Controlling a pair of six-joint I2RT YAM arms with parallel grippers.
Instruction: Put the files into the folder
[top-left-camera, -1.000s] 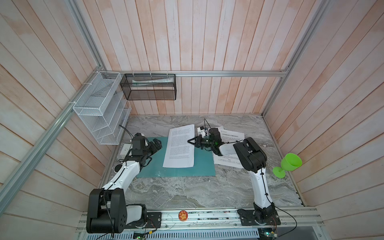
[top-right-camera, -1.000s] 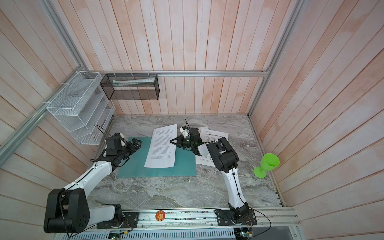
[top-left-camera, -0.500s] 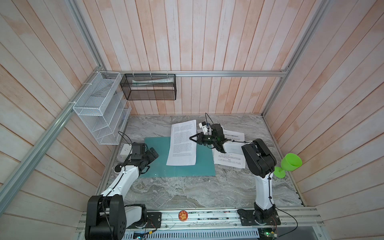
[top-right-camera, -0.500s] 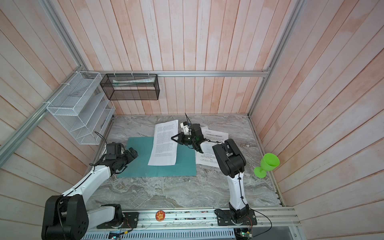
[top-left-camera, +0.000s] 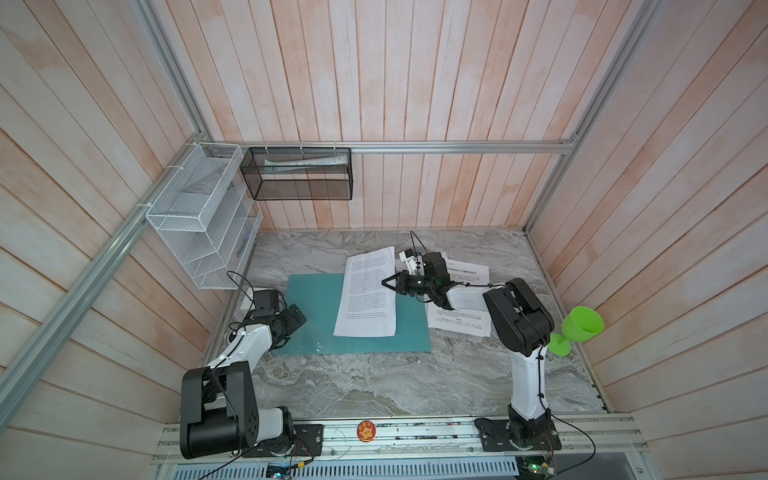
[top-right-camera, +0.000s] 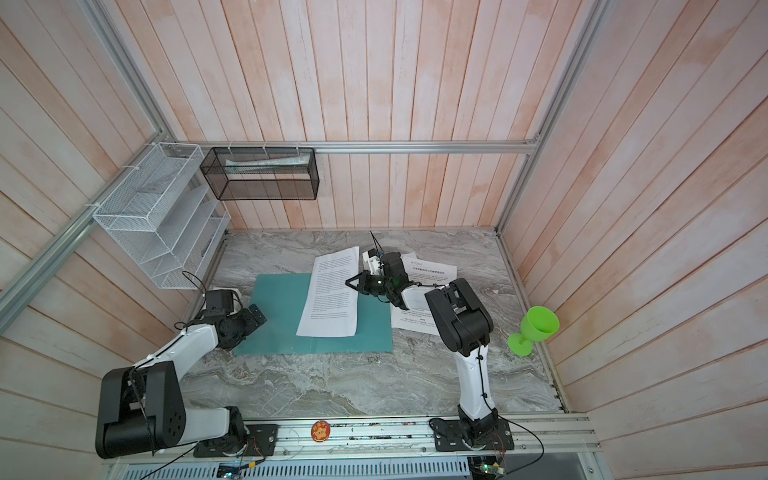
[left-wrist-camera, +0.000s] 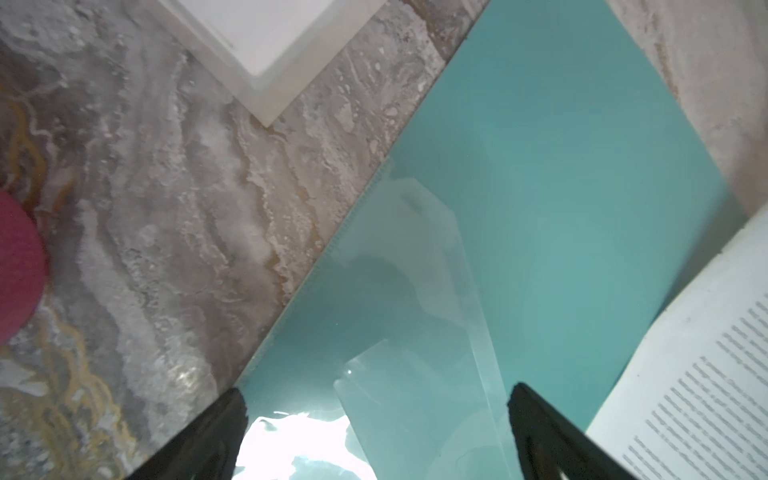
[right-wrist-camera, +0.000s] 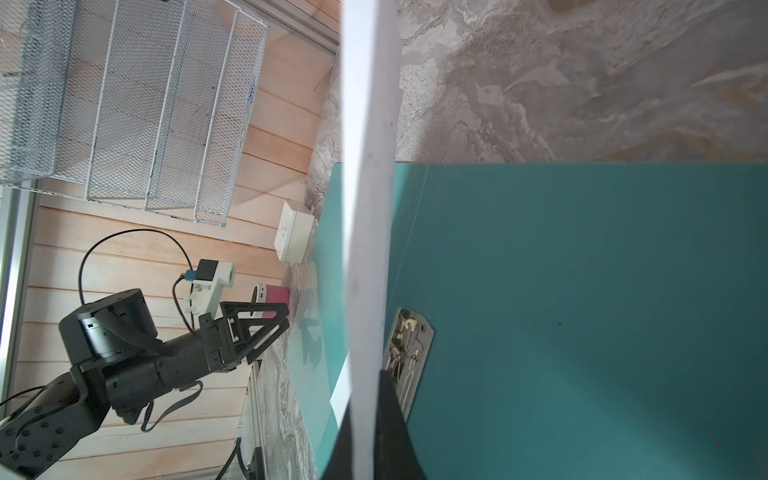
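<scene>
In both top views the right gripper (top-left-camera: 389, 283) is pinched on the long edge of one printed sheet (top-left-camera: 368, 297), holding it over the middle of the teal folder (top-left-camera: 309, 320), probably to lay it inside. Two more sheets (top-left-camera: 459, 322) wait just off the folder's right edge. Left wrist view: the left gripper (left-wrist-camera: 376, 419) is spread wide and empty over the folder's left edge, with bare marble table (left-wrist-camera: 166, 208) alongside. Right wrist view: the sheet runs edge-on right beside the folder's metal clip (right-wrist-camera: 406, 353), which looks like the only snag.

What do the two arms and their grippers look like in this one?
The left arm and right arm each have white links, bulky black joints and a black base on a silver rail, with thin black cables alongside. The left gripper and right gripper are black with triangular open-frame fingers.
</scene>
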